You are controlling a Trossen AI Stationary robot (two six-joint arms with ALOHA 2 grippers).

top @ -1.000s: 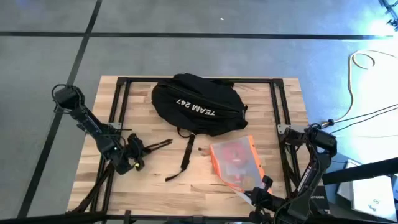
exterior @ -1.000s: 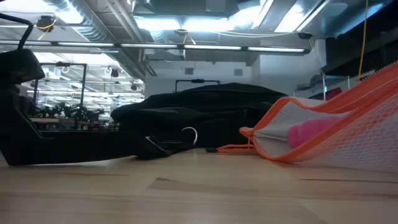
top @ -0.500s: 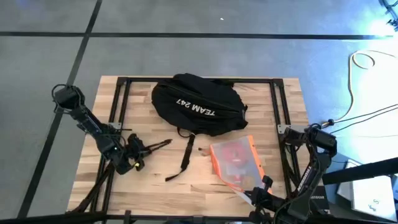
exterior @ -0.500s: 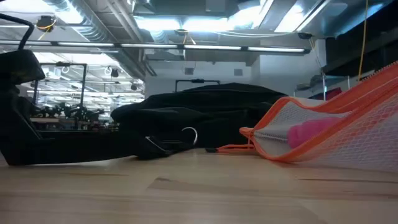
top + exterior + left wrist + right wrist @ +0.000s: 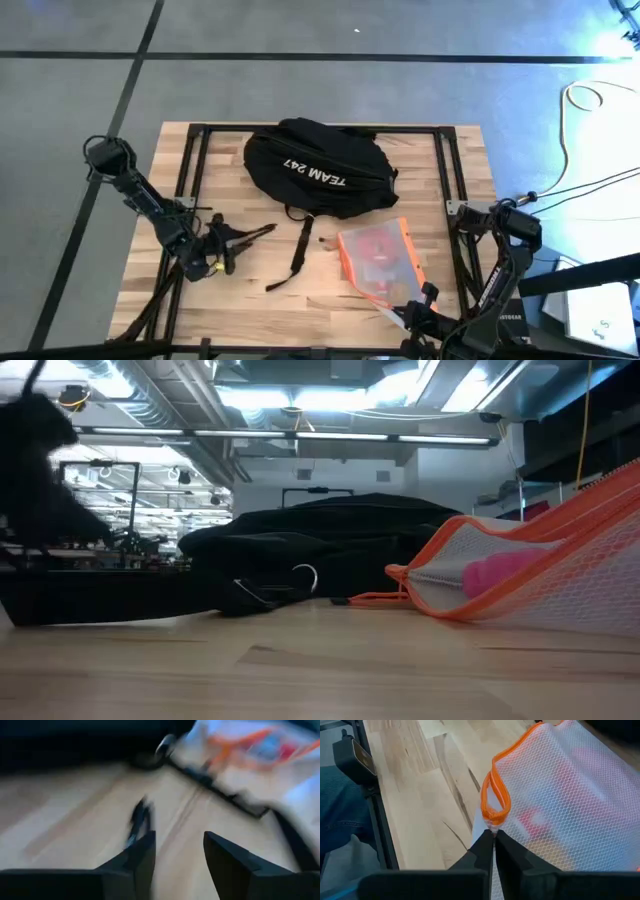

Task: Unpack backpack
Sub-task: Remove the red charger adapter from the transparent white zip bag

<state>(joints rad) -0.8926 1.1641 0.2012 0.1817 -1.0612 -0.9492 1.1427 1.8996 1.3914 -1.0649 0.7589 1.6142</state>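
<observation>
Backpack [image 5: 318,166] on table [image 5: 455,180]; orange mesh pouch [image 5: 379,262] beside it

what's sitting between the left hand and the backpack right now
Nothing solid. The left hand, open, is low over the table's left front, and the backpack lies farther back at the middle. Only bare wood and a loose black strap trailing from the backpack lie near that path.

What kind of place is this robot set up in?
Probably a robotics lab or workshop: a wooden table on a grey floor with taped lines, exposed ceiling ducts, and equipment racks in the room behind the backpack.
</observation>
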